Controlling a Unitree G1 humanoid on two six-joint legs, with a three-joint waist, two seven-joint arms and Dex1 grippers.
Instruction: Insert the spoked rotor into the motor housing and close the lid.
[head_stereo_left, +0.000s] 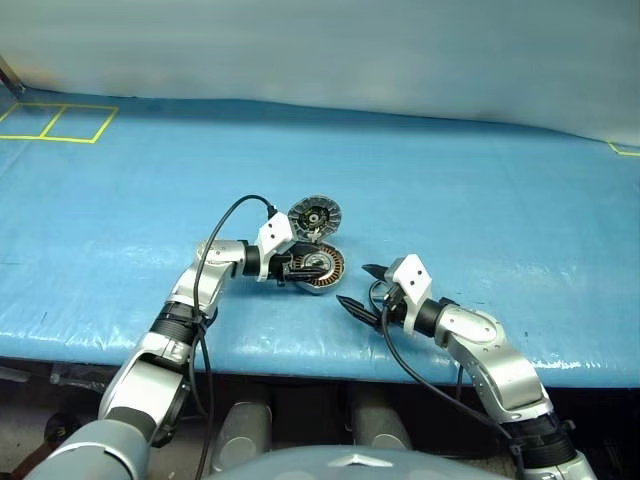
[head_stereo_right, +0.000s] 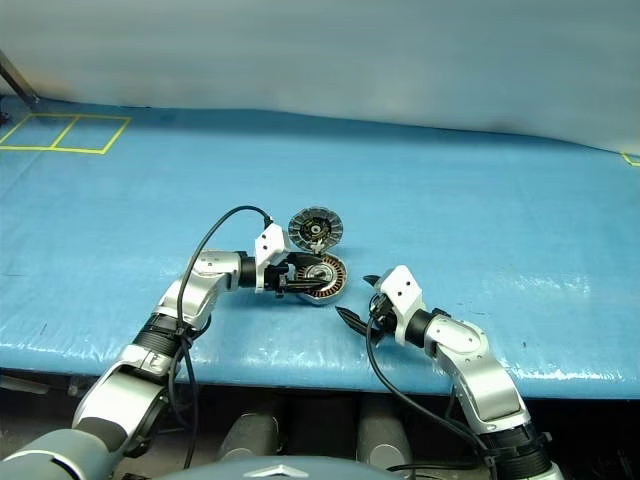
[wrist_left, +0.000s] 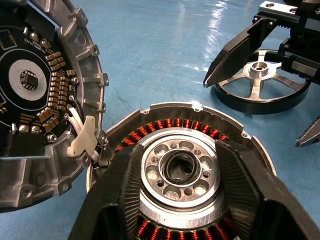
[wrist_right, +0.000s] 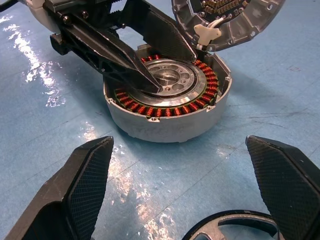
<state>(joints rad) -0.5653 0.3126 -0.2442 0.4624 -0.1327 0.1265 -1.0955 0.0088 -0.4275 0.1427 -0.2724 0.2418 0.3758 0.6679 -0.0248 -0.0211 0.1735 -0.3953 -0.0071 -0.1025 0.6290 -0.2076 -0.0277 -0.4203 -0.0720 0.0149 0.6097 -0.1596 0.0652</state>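
Note:
The motor housing (head_stereo_left: 326, 270) sits on the blue table with its copper windings (wrist_right: 200, 97) and silver centre (wrist_left: 177, 165) exposed. The lid (head_stereo_left: 315, 214) stands tilted open at the housing's far edge, its circuit side (wrist_left: 35, 85) showing. My left gripper (head_stereo_left: 311, 266) reaches over the housing, open, with its fingers (wrist_left: 117, 200) on either side of the silver centre. The spoked rotor (wrist_left: 259, 70) lies flat on the table beside the housing, between the fingers of my right gripper (head_stereo_left: 355, 284). That gripper is wide open, and its pads (wrist_right: 87, 182) are clear of the rotor's black ring (wrist_right: 225, 217).
The blue table cover (head_stereo_left: 480, 190) stretches far around the parts. Yellow tape squares (head_stereo_left: 60, 122) mark its far left corner. The table's front edge (head_stereo_left: 300, 362) runs beneath both forearms. A black cable (head_stereo_left: 225, 225) arcs over my left wrist.

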